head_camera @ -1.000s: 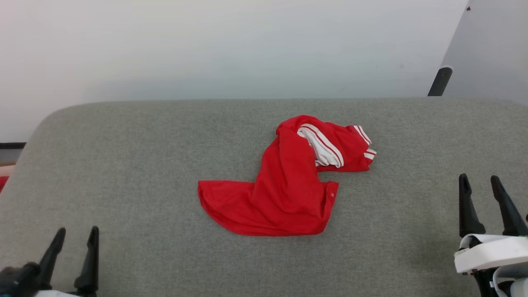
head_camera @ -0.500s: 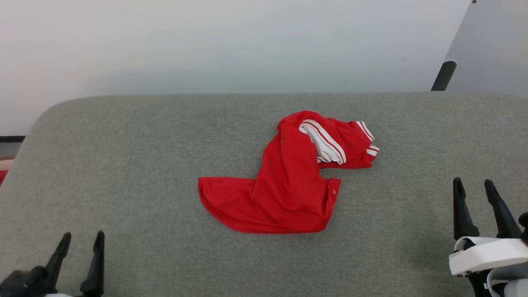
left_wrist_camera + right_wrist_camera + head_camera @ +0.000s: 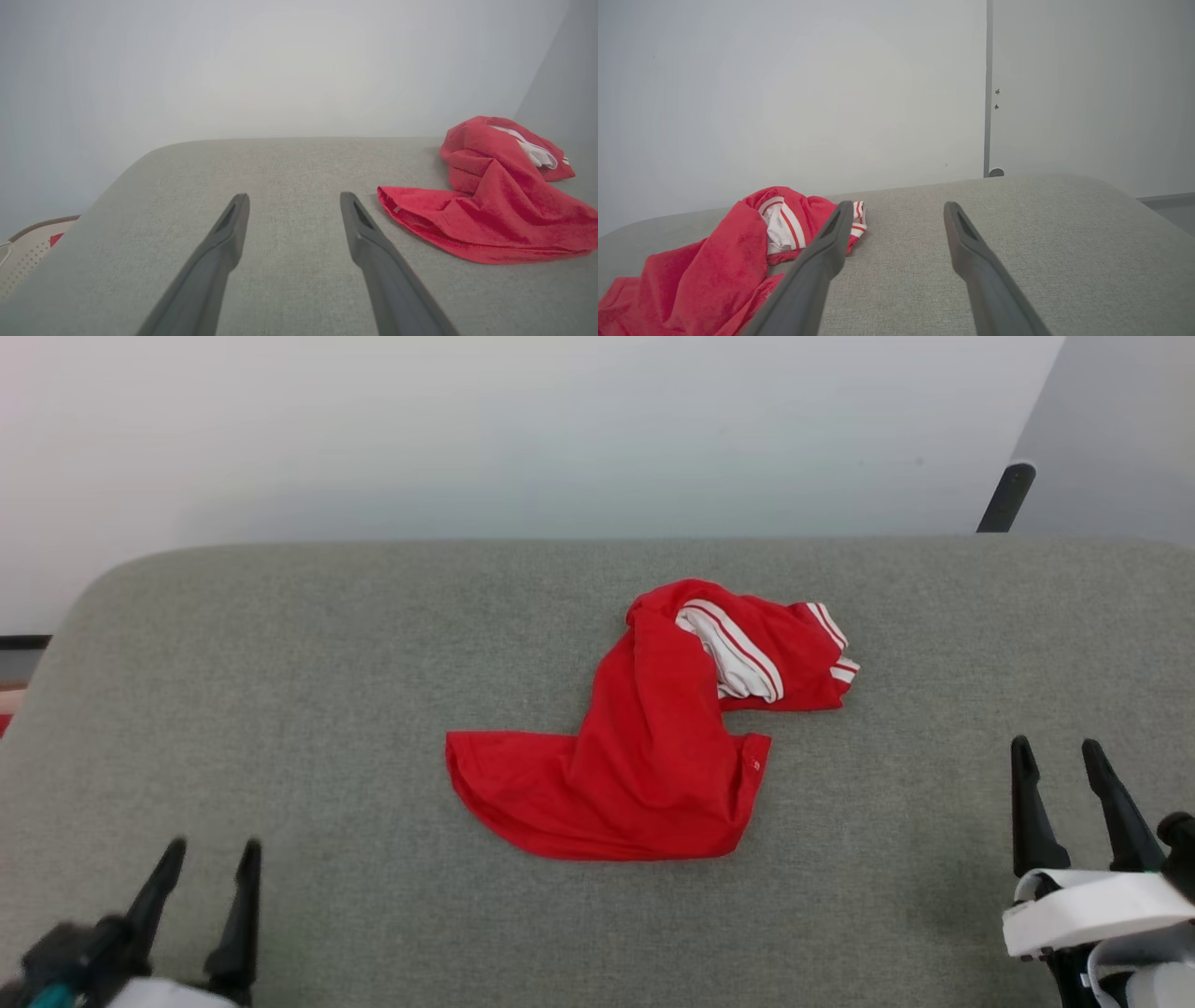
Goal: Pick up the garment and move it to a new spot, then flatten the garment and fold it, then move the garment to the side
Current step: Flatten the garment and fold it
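The garment [image 3: 644, 747], a bright red jersey with white-and-red striped trim and white lining showing, lies crumpled in the middle of the grey cushioned surface [image 3: 327, 644]. It also lies at the right of the left wrist view [image 3: 486, 200] and at the lower left of the right wrist view [image 3: 714, 266]. My left gripper [image 3: 210, 854] is at the lower left, open and empty, well short of the cloth. My right gripper [image 3: 1055, 751] stands at the lower right, open and empty, to the right of the garment. Both pairs of fingers [image 3: 294, 198] [image 3: 899, 207] hover over bare fabric.
A pale wall rises behind the cushion's far edge. A dark post [image 3: 1004, 497] leans at the back right beside a grey panel. A perforated pale basket [image 3: 28, 247] with something red in it sits beyond the cushion's left edge.
The head camera has tilted slightly, shifting the whole scene up. The left gripper has edged right and the right gripper slightly left and down. The garment lies as before.
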### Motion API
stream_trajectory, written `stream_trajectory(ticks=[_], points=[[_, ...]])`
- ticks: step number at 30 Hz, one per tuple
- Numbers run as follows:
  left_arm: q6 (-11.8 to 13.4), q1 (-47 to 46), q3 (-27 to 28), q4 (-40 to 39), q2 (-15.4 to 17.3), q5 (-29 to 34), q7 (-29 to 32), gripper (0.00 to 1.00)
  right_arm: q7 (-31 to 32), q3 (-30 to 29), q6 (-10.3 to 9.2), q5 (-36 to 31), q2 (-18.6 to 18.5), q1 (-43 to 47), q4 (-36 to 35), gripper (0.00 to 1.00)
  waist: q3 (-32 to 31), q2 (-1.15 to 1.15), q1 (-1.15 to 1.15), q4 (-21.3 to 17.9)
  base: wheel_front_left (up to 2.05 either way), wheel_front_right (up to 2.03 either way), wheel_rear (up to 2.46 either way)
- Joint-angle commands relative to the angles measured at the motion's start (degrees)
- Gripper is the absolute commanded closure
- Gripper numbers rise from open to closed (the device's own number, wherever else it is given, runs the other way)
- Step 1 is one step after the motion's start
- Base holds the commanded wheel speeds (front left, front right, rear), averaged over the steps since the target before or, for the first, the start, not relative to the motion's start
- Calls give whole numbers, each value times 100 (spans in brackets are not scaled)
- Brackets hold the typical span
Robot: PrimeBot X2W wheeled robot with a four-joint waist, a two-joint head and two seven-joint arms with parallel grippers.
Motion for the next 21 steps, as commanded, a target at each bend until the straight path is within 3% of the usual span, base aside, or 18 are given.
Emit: stream_trajectory(ticks=[1, 6, 10, 15, 21], points=[[3, -169, -111, -56, 73, -64, 2, 0, -20, 27, 3, -18, 27, -120, -1, 0, 60, 0, 0, -26, 0, 0, 0], [5, -903, -858, -127, 528, -213, 129, 0, -39, 89, 3, -54, 92, -243, -38, 0, 270, 0, 0, -102, 0, 0, 0], [7, -1908, -1697, -198, 969, -251, 581, 0, -50, 156, 3, -8, 184, -386, -80, 0, 541, 0, 0, -241, 0, 0, 0], [7, -3438, -3208, -216, 1377, -547, 1553, 0, -73, 280, 3, 43, 326, -632, -49, 0, 972, 0, 0, -530, 0, 0, 0], [8, -5096, -5384, -152, 1614, -1467, 2959, 0, -88, 360, 3, 113, 478, -804, -48, 0, 1307, 0, 0, -885, 0, 0, 0]])
